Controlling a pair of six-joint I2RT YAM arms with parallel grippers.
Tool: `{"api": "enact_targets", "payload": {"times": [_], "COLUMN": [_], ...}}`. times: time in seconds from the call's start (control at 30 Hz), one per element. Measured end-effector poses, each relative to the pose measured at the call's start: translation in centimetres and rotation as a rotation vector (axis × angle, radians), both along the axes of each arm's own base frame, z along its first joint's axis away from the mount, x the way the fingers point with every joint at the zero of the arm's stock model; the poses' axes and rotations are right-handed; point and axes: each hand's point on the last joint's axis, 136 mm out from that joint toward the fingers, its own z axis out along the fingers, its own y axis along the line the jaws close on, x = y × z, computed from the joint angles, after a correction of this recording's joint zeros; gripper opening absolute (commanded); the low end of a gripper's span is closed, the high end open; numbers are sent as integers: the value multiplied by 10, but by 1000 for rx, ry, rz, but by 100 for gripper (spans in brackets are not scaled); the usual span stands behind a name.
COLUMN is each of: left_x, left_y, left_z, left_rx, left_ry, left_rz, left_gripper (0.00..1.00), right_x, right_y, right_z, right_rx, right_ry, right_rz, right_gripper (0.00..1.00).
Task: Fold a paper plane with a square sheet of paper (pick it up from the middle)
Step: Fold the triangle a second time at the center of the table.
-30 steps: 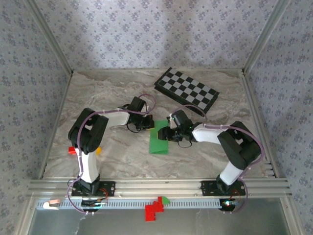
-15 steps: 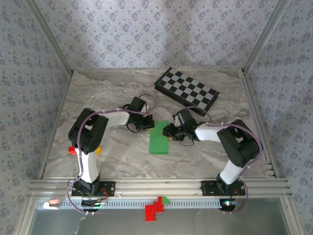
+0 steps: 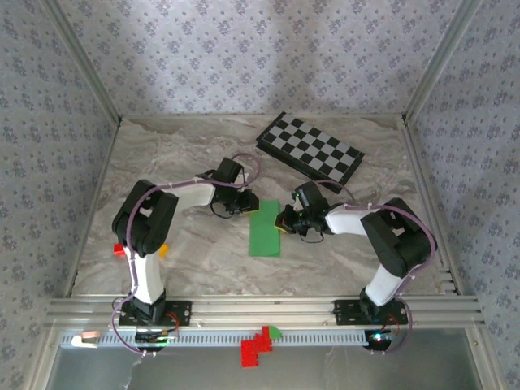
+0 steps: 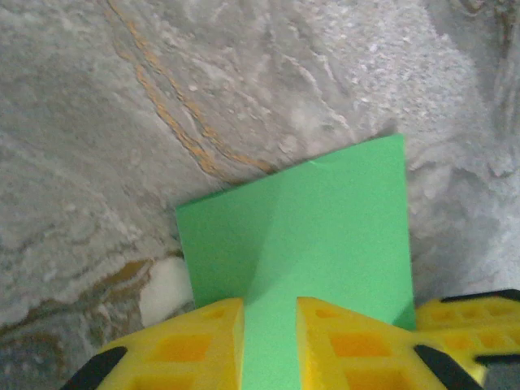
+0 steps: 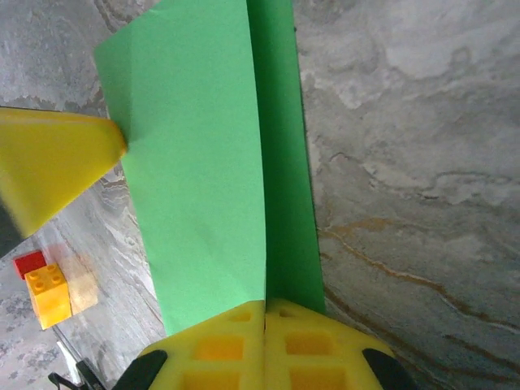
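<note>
Green paper [image 3: 265,231], folded into a narrow upright strip, lies flat near the middle of the marble table [image 3: 187,146]. Seen from above, the left gripper [image 3: 244,205] sits at the strip's 11 o'clock corner and the right gripper [image 3: 284,221] at its 3 o'clock edge, so the two arms reach in from opposite sides. In the left wrist view, the left gripper's yellow fingers [image 4: 175,349] stand a little apart. The paper runs into the gap between them, and a slanting crease leads down from the sheet's middle into that gap. They are parted, not clamped. In the right wrist view, the right gripper's fingers [image 5: 219,345] are closed tight against each other. Their tips meet on the paper where the edge of the lighter top layer runs beside a darker strip at 3 o'clock. I cannot tell whether they pinch that layer or only press on it. In that same view one yellow finger of the left gripper comes in from 9 o'clock and touches the paper's left edge. A black-and-white checkerboard [image 3: 310,152] lies well apart at about 1 o'clock from the paper. A red block [image 3: 120,249] and a yellow block [image 3: 163,251] sit at about 8 o'clock, close to the left arm.
</note>
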Motion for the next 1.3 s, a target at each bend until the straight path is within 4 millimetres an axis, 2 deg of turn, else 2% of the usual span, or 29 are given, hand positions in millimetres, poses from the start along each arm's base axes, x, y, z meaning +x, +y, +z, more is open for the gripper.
{"api": "enact_targets", "payload": {"times": [0.13, 0.2, 0.3, 0.4, 0.6, 0.73, 0.83, 1.0, 1.13, 1.3], "left_x": [-27, -51, -87, -113, -144, -151, -148, -136, -131, -130], "left_y": [1, -6, -22, -32, -38, -48, -51, -52, -55, -56], "left_z": [25, 41, 56, 50, 29, 22, 12, 10, 16, 18], "left_rx": [5, 4, -4, 23, 109, 145, 197, 254, 255, 255], "left_ry": [-122, -229, -357, -435, -535, -583, -599, -635, -656, -663], "left_rz": [-65, -132, -249, -346, -484, -540, -555, -541, -537, -539], "left_gripper": [37, 42, 47, 51, 61, 63, 60, 47, 39, 24], "right_x": [0, 0, -1, -2, -3, -4, -4, -4, -4, -4], "right_y": [-4, -5, -7, -7, -9, -8, -7, -6, -6, -7], "right_z": [0, 1, 5, 7, 9, 10, 11, 6, 5, 2], "right_rx": [15, 30, 49, 71, 98, 109, 118, 117, 115, 113], "right_ry": [46, 73, 104, 136, 183, 196, 198, 210, 215, 219], "right_rz": [-37, -57, -80, -97, -117, -120, -118, -117, -118, -119], "right_gripper": [0, 0, 0, 0, 0, 0, 0, 0, 0, 0]}}
